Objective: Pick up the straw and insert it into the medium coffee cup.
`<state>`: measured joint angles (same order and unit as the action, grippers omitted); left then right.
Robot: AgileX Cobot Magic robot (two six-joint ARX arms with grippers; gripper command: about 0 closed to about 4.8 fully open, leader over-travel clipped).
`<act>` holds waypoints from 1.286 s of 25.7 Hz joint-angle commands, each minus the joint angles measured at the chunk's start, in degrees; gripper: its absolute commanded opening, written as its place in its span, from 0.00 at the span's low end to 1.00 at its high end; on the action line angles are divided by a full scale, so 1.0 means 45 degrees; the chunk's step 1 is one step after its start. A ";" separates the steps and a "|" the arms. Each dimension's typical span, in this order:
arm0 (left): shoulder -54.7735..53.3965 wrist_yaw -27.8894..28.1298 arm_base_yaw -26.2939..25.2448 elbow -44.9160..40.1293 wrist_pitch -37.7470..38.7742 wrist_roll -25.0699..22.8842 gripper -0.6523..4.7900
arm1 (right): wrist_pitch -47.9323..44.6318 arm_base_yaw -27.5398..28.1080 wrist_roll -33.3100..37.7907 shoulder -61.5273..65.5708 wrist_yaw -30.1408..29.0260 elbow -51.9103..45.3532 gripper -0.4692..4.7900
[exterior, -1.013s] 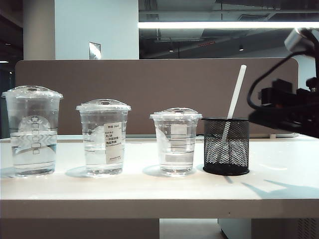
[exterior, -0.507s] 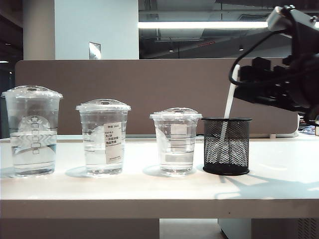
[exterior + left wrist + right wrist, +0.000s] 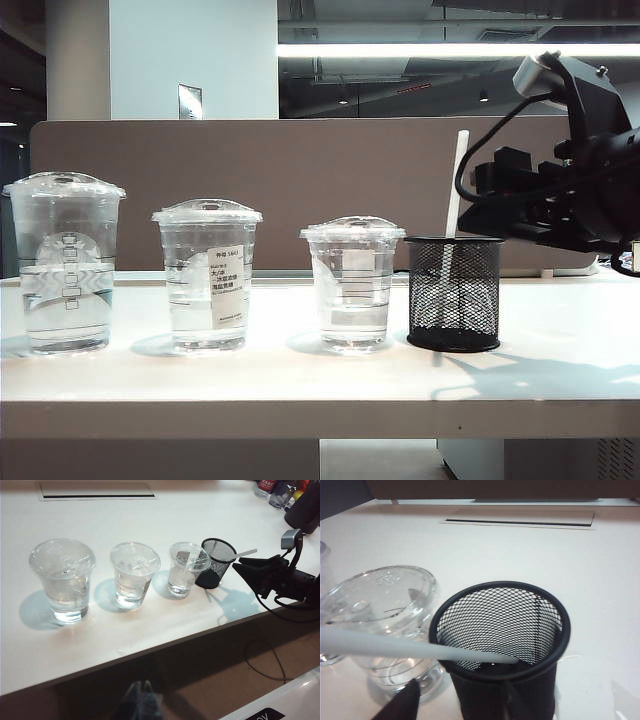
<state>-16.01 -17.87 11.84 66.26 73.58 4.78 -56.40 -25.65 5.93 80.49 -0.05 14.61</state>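
Straw (image 3: 455,190) stands nearly upright in the black mesh holder (image 3: 454,293), which sits at 3 o'clock of the shortest cup (image 3: 352,283) on the table (image 3: 300,375). Medium coffee cup (image 3: 208,276), labelled, stands between the shortest cup and the tallest cup (image 3: 65,262). Right gripper (image 3: 480,200) hovers at 3 o'clock of the straw, jaws spread, nothing held. Left gripper (image 3: 141,702) hangs off the table's near edge; jaws closed, nothing held

A white table (image 3: 300,385) stands before a brown partition panel (image 3: 300,180), behind which a pale wall with a small sign (image 3: 190,101) rises beside a dark open ceiling lit by one long bright strip light (image 3: 420,50)
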 commanded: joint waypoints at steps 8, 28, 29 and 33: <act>-0.0005 -0.0039 0.0000 0.0019 -0.0083 0.0029 0.11 | -0.0908 -0.0024 -0.0044 0.0044 -0.0083 0.0165 0.52; -0.0005 -0.0039 -0.0005 0.0019 -0.0078 0.0029 0.11 | -0.1001 -0.0019 -0.0155 0.1345 -0.0831 0.1579 0.16; -0.0005 -0.0039 -0.0005 0.0019 -0.0078 0.0029 0.11 | -0.1103 -0.0019 -0.0389 0.1345 -0.0835 0.1579 0.16; -0.0005 -0.0039 -0.0005 0.0019 -0.0083 0.0029 0.11 | -0.1447 -0.0019 -0.0767 0.1209 -0.0899 0.1579 0.16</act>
<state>-16.01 -17.87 11.84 66.24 73.58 4.78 -60.97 -25.65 2.96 86.54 -3.73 21.39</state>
